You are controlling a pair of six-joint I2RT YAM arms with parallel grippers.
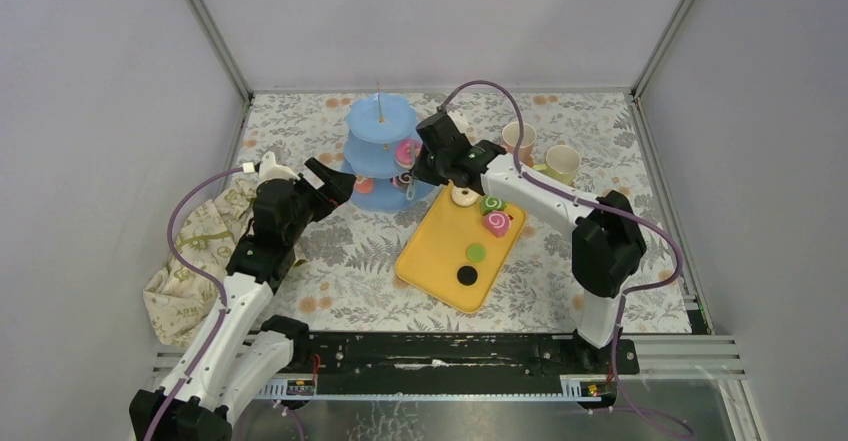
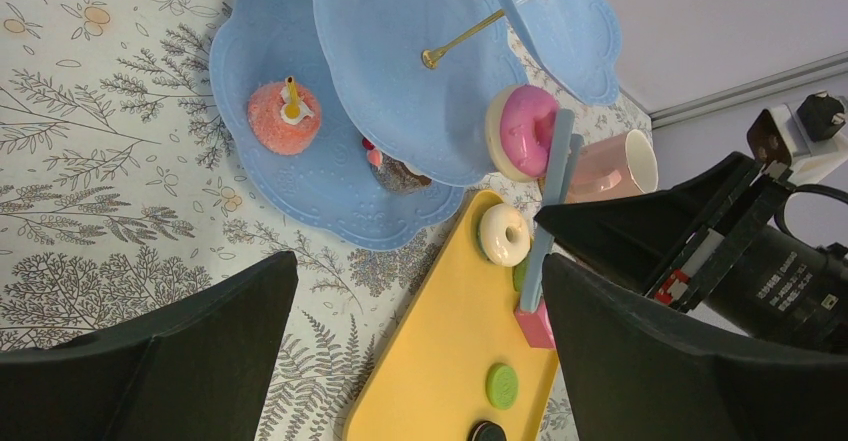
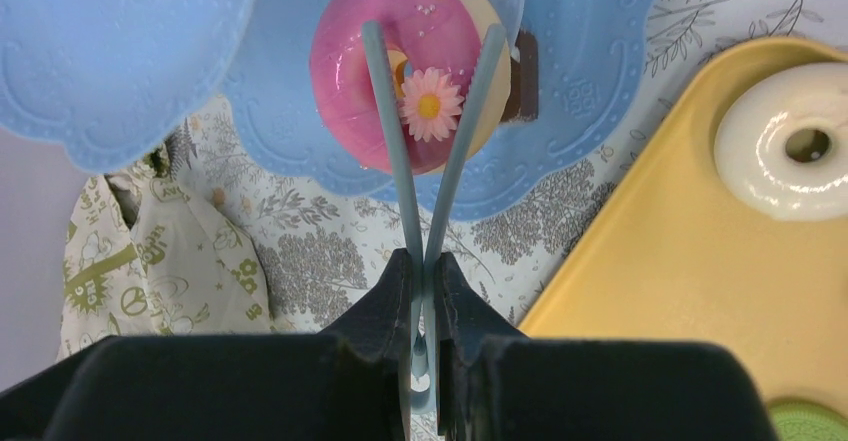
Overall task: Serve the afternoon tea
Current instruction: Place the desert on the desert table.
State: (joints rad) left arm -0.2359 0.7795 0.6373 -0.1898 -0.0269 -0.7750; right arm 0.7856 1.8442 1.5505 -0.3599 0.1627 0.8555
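Currently my right gripper (image 3: 425, 276) clamps the tongs (image 3: 386, 111), tips straddling the pink donut (image 3: 350, 61) at twelve o'clock, presumably seating it on the stand (image 3: 570, 81).

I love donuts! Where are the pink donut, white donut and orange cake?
pink donut (image 3: 345, 56): right wrist view, its pink icing.
white donut (image 3: 755, 156): right wrist view, its glazed ring.
orange cake (image 2: 275, 126): left wrist view, its top.

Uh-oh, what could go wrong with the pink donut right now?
1. The pink donut sits near the rim of the middle tier of the light-blue stand, so it might slide off as the tongs pull away.
2. The right claw pinches the thin tongs only around their middle, so they could twist and flick the donut.
3. A push from the tongs might tip the stand.
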